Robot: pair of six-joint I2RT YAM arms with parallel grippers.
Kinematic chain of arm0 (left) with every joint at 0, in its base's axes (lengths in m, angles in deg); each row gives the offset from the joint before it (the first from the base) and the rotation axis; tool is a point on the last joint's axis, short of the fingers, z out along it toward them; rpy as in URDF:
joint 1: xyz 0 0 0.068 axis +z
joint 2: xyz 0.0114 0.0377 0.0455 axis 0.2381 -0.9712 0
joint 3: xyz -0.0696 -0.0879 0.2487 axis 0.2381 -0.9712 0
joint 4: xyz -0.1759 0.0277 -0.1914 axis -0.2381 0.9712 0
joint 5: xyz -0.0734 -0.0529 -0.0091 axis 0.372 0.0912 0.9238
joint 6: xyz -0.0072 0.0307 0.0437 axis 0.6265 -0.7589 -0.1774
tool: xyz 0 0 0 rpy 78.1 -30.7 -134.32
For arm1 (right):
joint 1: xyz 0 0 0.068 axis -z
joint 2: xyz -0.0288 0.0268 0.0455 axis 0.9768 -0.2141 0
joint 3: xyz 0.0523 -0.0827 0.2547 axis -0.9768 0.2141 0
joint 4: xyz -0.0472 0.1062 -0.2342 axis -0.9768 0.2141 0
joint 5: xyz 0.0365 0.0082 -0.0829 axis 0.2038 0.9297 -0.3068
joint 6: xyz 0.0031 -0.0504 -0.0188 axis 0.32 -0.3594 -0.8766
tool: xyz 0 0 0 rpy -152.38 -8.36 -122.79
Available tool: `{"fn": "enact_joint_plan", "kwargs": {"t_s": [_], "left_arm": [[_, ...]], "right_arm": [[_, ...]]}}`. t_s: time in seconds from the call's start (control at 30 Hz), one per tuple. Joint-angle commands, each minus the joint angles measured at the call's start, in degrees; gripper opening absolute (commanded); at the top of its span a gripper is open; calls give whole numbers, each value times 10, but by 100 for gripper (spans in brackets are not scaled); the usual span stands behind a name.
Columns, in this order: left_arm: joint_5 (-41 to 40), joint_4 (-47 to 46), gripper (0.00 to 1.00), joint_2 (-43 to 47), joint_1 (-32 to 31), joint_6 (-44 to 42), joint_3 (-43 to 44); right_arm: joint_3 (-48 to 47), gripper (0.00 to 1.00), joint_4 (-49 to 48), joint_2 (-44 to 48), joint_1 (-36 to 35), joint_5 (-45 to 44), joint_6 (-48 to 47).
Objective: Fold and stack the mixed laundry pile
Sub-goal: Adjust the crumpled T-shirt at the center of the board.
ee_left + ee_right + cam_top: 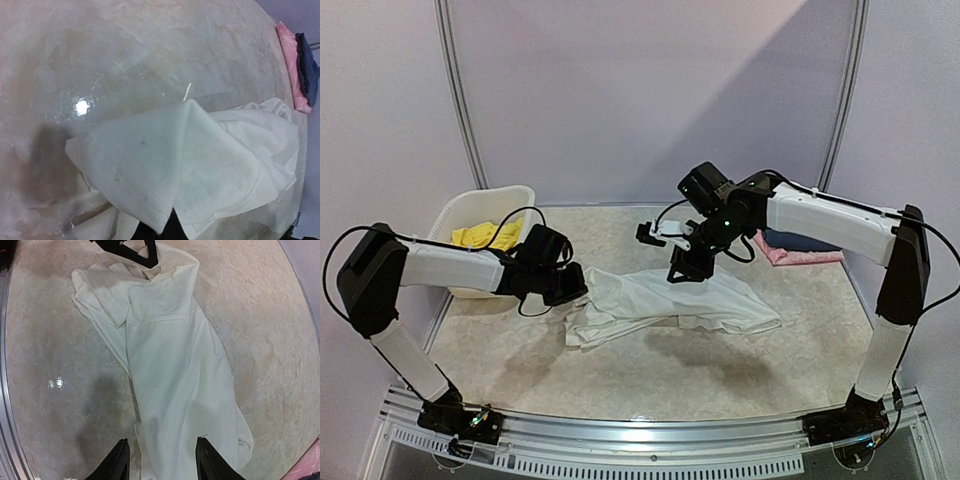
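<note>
white tee [665,305]: crumpled mid-table, nowhere near flat, no fold started
left gripper [565,285]: pinched shut on the tee's left edge, cloth draped over it
right gripper [688,268]: about half open, hovering well above the tee, holding nothing
shorts [485,235]: yellow, in the basket [510,190] back left
step: spreading the tee out, I'd say
next: right gripper probably has to drop, pinch the far edge, then both pull it flat

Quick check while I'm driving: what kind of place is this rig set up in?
Probably a test booth or lab cell, not a home: plain partition walls on metal poles, a marble-look table with an aluminium front rail, and a white basket left of the white T-shirt.
</note>
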Motion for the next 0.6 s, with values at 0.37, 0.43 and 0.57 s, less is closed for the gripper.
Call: {"fn": "enact_joint_plan", "kwargs": {"t_s": [0.37, 0.43, 0.57], "left_arm": [[139, -121, 0, 35, -89, 139, 111], [158, -169, 0, 1, -100, 178, 128], [181, -235, 0, -78, -129, 232, 186]], "right_arm": [[58, 47, -37, 79, -21, 65, -28], [60, 47, -21, 97, -21, 68, -25], [82, 47, 24, 143, -13, 59, -28]]}}
